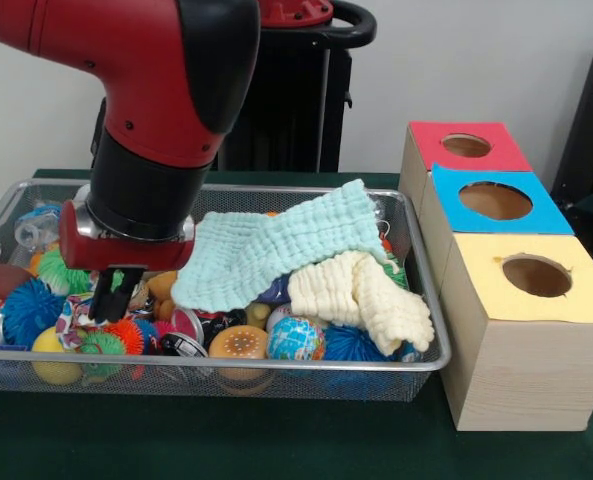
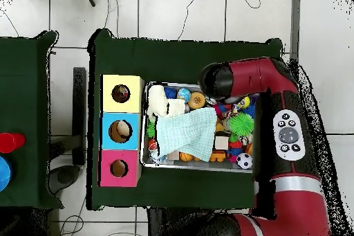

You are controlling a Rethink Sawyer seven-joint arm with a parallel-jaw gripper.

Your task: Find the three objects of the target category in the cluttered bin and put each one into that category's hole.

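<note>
Silver wire mesh forms the cluttered bin (image 1: 276, 375), a long shallow basket that sits on the green-covered bench (image 1: 226, 440) beside a row of three wooden boxes. Each box has a round hole in its coloured top: the yellow box (image 1: 536, 330) stands nearest the front camera, the blue box (image 1: 491, 205) behind it and the red box (image 1: 466, 150) farthest back. From overhead, something pale shows inside the hole of the blue box. The red and black arm (image 1: 166, 90) comes down over the bin's left part in the front view, and the gripper (image 1: 109, 297) hangs low among the toys there, its dark fingers (image 1: 102, 300) close together; whether they grip anything I cannot tell. Around it lie spiky rubber balls in blue, green and orange, with a yellow ball (image 1: 54, 355) at the front wall. A mint waffle cloth (image 1: 286, 250) drapes across the middle of the heap, and a cream waffle cloth (image 1: 361, 295) lies just beside it toward the boxes, partly under its edge. Below them sit a globe-printed ball (image 1: 296, 338) and a toy burger. A small patch of dotted white cloth shows near the gripper, but I cannot tell whether it is one of the three objects.
</note>
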